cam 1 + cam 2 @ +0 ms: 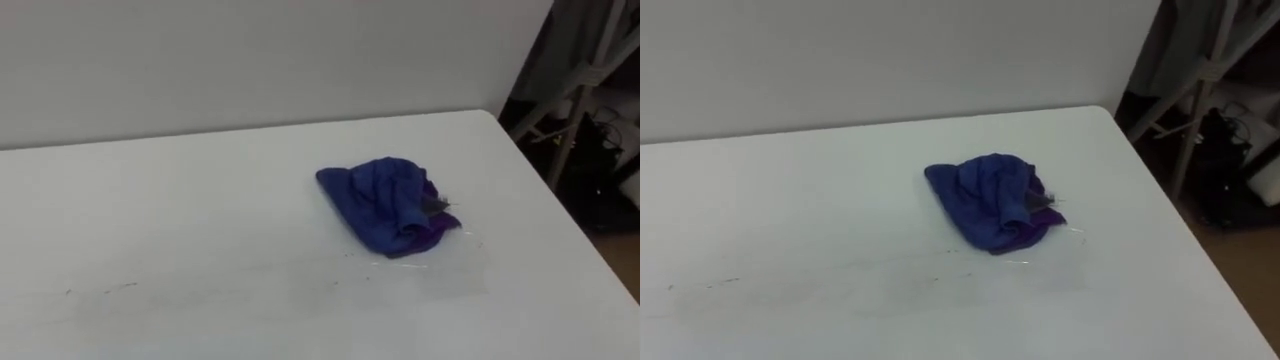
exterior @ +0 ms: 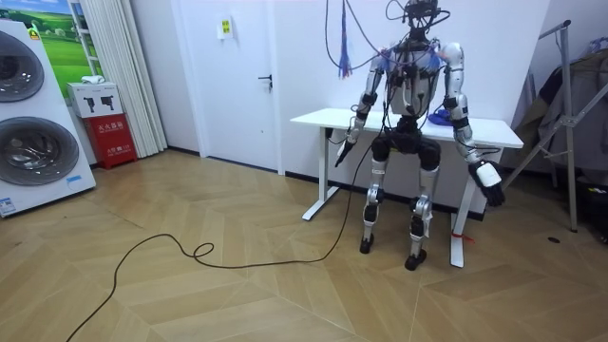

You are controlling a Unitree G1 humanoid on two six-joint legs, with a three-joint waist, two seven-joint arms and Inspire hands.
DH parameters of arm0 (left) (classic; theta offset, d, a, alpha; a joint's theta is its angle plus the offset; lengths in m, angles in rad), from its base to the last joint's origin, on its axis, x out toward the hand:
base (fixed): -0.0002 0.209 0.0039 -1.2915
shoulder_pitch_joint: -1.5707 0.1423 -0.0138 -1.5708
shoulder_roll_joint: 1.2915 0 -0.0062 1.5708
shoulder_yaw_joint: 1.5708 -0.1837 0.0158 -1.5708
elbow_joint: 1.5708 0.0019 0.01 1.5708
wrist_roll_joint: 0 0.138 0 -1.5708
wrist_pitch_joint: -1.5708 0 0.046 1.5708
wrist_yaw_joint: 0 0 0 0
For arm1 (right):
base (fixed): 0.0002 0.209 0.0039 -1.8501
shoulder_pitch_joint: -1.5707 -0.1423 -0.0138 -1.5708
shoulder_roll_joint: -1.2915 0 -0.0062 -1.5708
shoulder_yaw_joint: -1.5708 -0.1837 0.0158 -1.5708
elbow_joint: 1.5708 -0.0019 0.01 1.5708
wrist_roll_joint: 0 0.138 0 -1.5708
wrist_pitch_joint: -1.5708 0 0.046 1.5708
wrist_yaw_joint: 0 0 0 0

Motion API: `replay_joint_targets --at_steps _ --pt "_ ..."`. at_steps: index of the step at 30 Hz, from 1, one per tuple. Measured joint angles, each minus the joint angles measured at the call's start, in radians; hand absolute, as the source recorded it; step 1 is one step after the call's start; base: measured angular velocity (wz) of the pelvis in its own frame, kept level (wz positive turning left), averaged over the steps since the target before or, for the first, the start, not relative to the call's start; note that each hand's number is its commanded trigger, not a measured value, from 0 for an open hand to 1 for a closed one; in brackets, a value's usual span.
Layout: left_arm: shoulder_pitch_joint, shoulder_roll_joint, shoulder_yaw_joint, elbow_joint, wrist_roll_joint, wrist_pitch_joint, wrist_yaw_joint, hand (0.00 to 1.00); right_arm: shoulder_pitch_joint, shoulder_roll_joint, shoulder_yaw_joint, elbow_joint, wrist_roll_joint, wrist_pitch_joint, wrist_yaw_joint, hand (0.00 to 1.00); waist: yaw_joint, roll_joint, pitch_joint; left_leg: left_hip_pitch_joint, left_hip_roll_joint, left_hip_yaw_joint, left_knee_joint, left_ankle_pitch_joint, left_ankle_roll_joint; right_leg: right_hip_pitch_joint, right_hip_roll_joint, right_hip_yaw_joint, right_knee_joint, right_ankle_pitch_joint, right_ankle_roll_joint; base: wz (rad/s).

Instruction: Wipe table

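Observation:
A crumpled blue cloth (image 1: 392,203) lies on the white table (image 1: 180,210), right of its middle and a little back from the right edge. The same cloth (image 1: 992,200) has a darker purple fold on its right side, and small wet specks glint on the tabletop just in front of it. Faint grey smudges (image 1: 100,290) run along the table's near left part. In the room view I stand at the table's front, facing it, with the cloth (image 2: 440,118) beside my right arm. My left hand (image 2: 342,152) and right hand (image 2: 491,182) hang below the tabletop, away from the cloth.
A plain wall runs right behind the table. Past the table's right edge stands a metal rack (image 1: 575,95) with dark things under it. In the room view, washing machines (image 2: 33,123) and a red box (image 2: 116,138) stand far to the left.

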Motion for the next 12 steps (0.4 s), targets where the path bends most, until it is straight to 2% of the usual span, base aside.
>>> replay_joint_targets --at_steps 2,3,6,12 --pt "-0.011 -0.001 -0.011 -0.001 0.006 -0.001 0.001 0.0 -0.033 0.001 0.047 -0.026 -0.073 0.004 0.017 0.0 0.021 0.003 0.0026 -0.001 0.0 -0.009 0.0 0.001 -0.002 0.005 0.0 -0.009 -0.001 -0.001 -0.001 0.15" --pt "-0.014 -0.003 -0.018 -0.004 0.024 -0.002 0.003 0.0 -0.024 -0.004 0.086 -0.044 -0.127 -0.008 0.032 0.0 0.039 0.007 0.0053 -0.001 0.0 -0.011 0.0 0.002 -0.002 0.008 0.0 -0.012 -0.003 -0.002 0.0 0.04" --pt "-0.016 -0.012 -0.042 -0.003 0.044 -0.002 0.018 0.0 -0.014 -0.002 0.153 -0.054 -0.178 0.005 0.07 0.0 0.052 0.015 0.0149 -0.003 -0.001 -0.015 0.0 0.002 -0.003 0.008 0.0 -0.015 -0.003 -0.005 0.005 0.03" --pt "-0.029 -0.021 -0.05 -0.003 0.066 -0.006 0.018 0.0 -0.017 0.016 0.184 -0.025 -0.177 0.004 0.134 0.0 0.062 0.013 0.013 -0.016 -0.002 -0.033 0.003 0.005 -0.003 0.013 0.0 -0.033 -0.015 -0.001 0.005 0.07"
